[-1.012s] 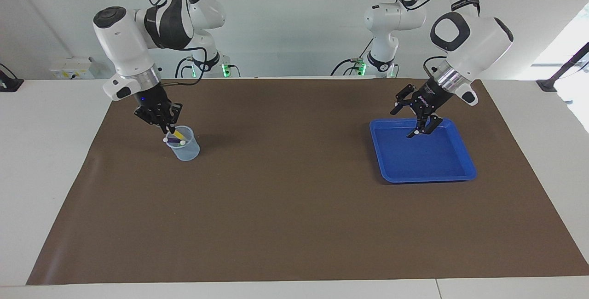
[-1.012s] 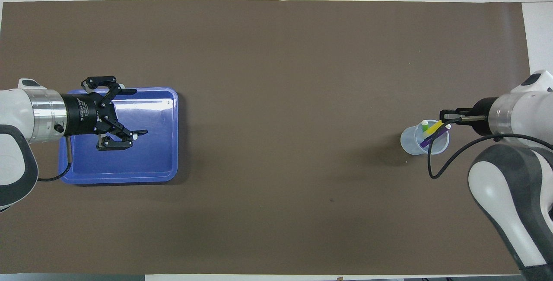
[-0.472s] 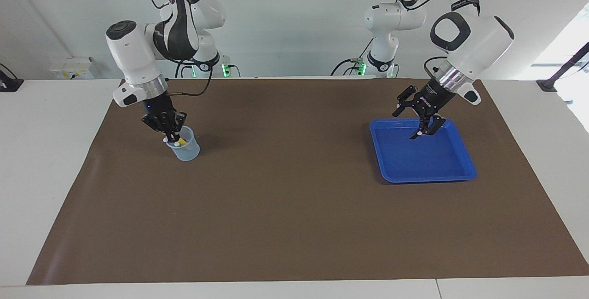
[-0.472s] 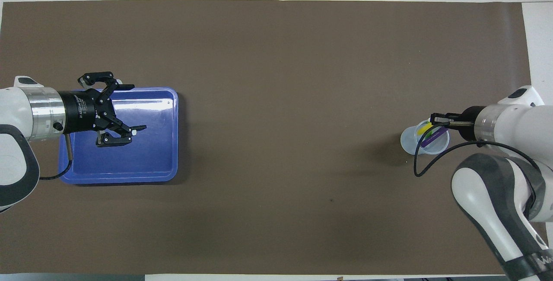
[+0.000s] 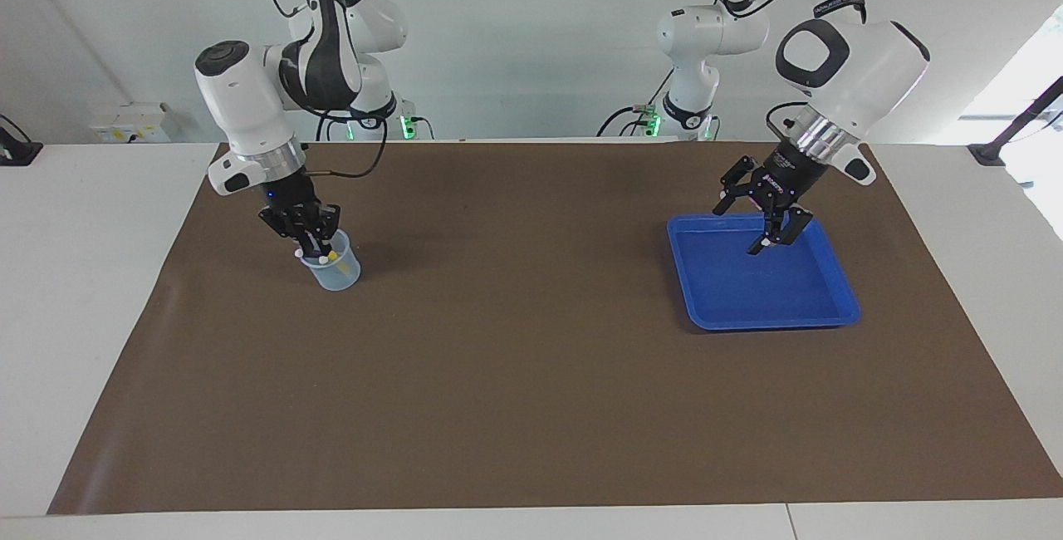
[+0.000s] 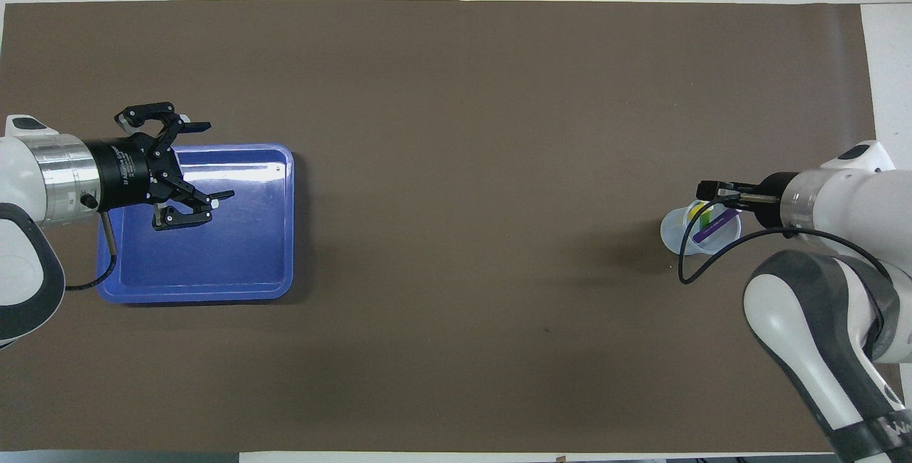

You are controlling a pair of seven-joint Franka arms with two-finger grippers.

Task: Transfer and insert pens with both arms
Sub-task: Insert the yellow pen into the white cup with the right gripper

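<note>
Now the right gripper (image 5: 320,251) sits at the cup (image 5: 336,271), fingers unreadable, pens (image 6: 714,223) inside; left gripper (image 5: 768,233) gapes over the tray (image 5: 764,320). Next: retreat.

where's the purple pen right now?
The purple pen stands slanted in the clear cup at the right arm's end of the brown mat, beside the yellow pen; the right tool is over that cup.
</note>
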